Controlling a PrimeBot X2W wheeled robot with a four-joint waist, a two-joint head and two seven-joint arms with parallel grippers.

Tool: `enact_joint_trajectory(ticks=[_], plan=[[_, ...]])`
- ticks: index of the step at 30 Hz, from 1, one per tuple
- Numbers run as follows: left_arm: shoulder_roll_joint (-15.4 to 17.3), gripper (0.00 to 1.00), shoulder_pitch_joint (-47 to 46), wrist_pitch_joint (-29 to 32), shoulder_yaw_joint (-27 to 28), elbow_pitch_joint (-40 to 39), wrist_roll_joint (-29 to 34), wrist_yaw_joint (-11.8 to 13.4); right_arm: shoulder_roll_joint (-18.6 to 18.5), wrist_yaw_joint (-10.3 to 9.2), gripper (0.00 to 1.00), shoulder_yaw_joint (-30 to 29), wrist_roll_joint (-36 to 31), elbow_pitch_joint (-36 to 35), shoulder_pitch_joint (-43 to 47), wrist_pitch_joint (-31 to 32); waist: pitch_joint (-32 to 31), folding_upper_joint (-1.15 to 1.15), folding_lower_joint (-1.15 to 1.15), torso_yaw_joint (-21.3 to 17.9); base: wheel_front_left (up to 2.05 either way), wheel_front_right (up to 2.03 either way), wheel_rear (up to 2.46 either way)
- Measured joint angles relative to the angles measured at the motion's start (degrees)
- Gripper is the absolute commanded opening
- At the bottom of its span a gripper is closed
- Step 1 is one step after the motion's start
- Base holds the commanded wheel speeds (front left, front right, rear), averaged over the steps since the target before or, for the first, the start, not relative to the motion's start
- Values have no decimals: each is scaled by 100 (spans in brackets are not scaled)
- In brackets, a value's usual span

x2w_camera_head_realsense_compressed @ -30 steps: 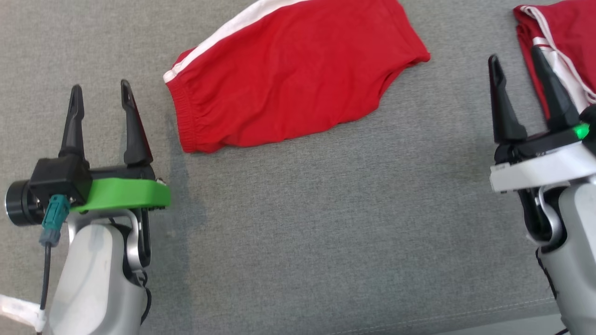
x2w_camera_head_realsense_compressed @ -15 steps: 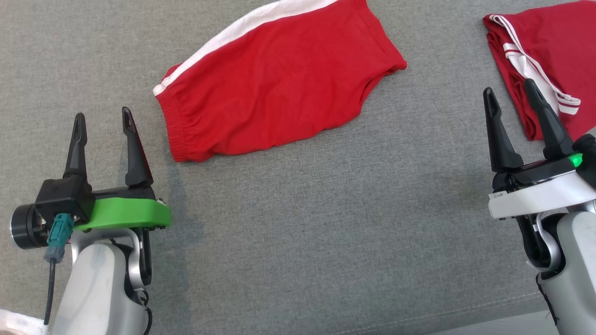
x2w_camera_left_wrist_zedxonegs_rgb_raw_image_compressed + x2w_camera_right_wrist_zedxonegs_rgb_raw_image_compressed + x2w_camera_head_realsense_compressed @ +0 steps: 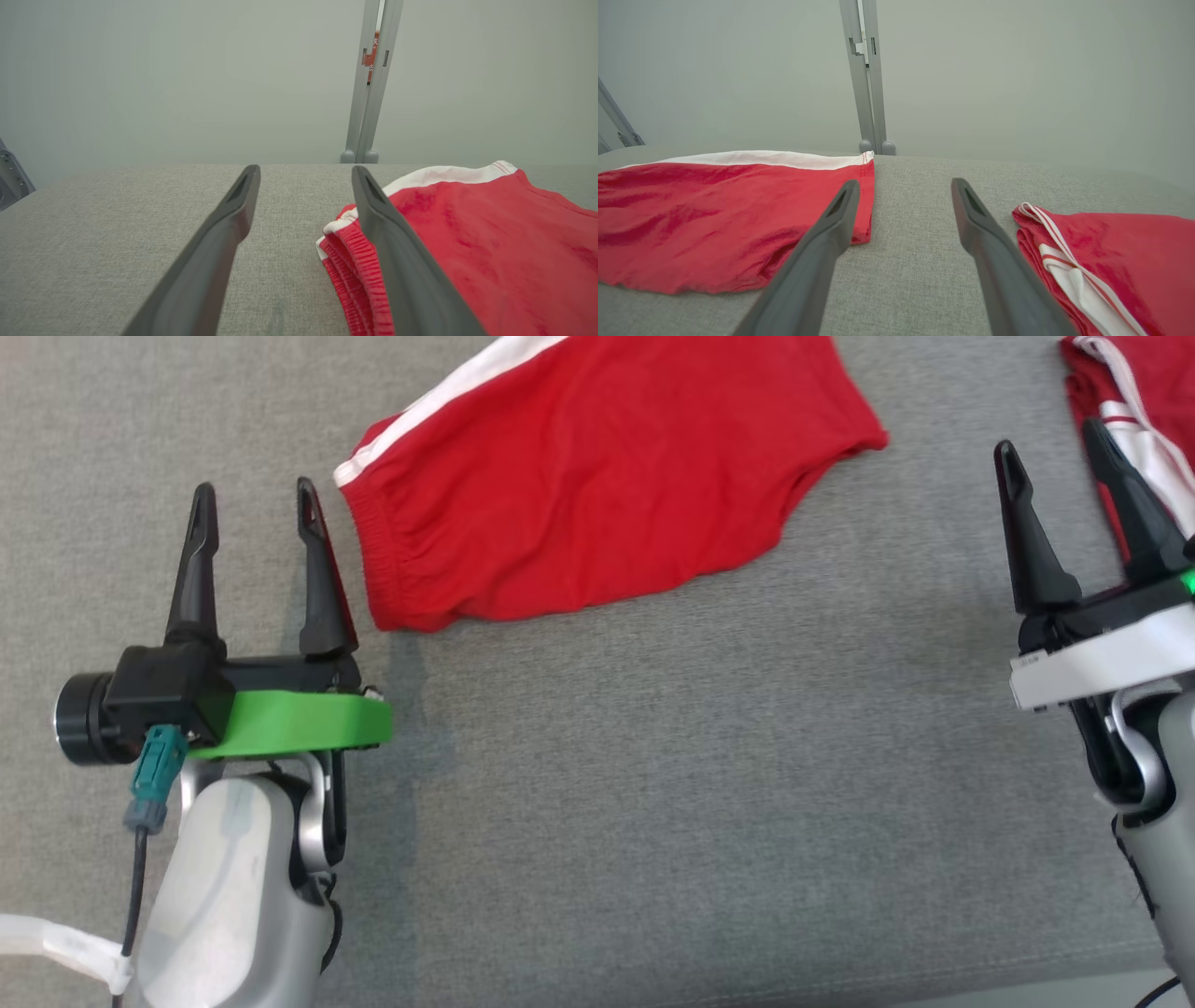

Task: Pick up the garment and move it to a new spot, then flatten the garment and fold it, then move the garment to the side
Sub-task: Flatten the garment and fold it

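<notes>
Whole head view has shifted since half a second ago, so that part is camera motion. Measured against the cloth, my left tool point(image 3: 254, 490) now sits closer to the waistband corner than before.

Cut off or unclear:
- The tabletop point(image 3: 653, 756) runs out of the head view at left, right and top.
- The garment point(image 3: 579, 476) loses its far edge at the top of that view.
- A second red piece point(image 3: 1167, 364) at top right is cropped on two sides and partly hidden behind my right tool point(image 3: 1050, 439).
- My right forearm is clipped by the view's edge.

Position:
- The garment lies flat on the tabletop, upper middle of the head view, between the two tools, with its waistband end toward the left one.
- The left tool's inner finger is just beside the waistband corner. In the left wrist view it overlaps the elastic, and I cannot tell whether it touches.
- The right tool is well apart from the garment's leg hem.
- Both tools have fingers spread with nothing between them.

Materials:
- The tabletop has a grey woven fabric cover, slightly mottled.
- The garment is red shorts in matte knit with a gathered ribbed waistband, a broad white side stripe and soft wrinkles.
- The second piece is red and folded, with thin white stripes.
- Tool fingers are long, dark and tapered.
- There is a green bracket point(image 3: 289, 723) on the left wrist and a white housing point(image 3: 1102, 663) on the right.
</notes>
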Motion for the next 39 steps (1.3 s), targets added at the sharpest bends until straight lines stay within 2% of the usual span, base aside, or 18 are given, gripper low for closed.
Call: enact_joint_trajectory(ticks=[4,13,14,16,17,21,25,33,39], plan=[[-82,100,-226,-7,-140,-67,36,-27,-213,0,100,312,94,364,-519,122,243,0,0,277,0,0,0],[-226,100,-353,-25,-302,-56,53,-62,-312,0,100,1054,479,1807,-1398,701,536,0,0,736,0,0,0],[-233,100,-356,-25,-300,-67,53,-65,-322,-1,75,1102,533,1853,-1461,744,543,0,0,760,0,0,0],[-238,100,-354,-25,-285,-80,58,-67,-327,-7,8,1218,684,1933,-1528,799,535,0,0,788,0,0,0],[-244,100,-350,-26,-274,-94,64,-67,-325,-7,0,1277,761,1954,-1544,854,523,0,0,788,0,0,0],[-249,100,-251,-26,-204,-138,91,-71,-300,-5,0,1480,983,1969,-1551,868,436,0,0,725,0,0,0],[-252,100,-114,-26,-135,-134,96,-80,-275,-4,0,1455,1072,1887,-1227,472,292,0,0,657,0,0,0],[-189,100,320,-26,-26,-101,108,-94,25,-2,0,1039,1188,1595,-70,-19,-120,0,0,466,0,0,0],[-148,100,622,-22,-55,-89,85,-101,136,-1,0,583,1118,1553,553,-60,-449,0,0,325,0,0,0]])
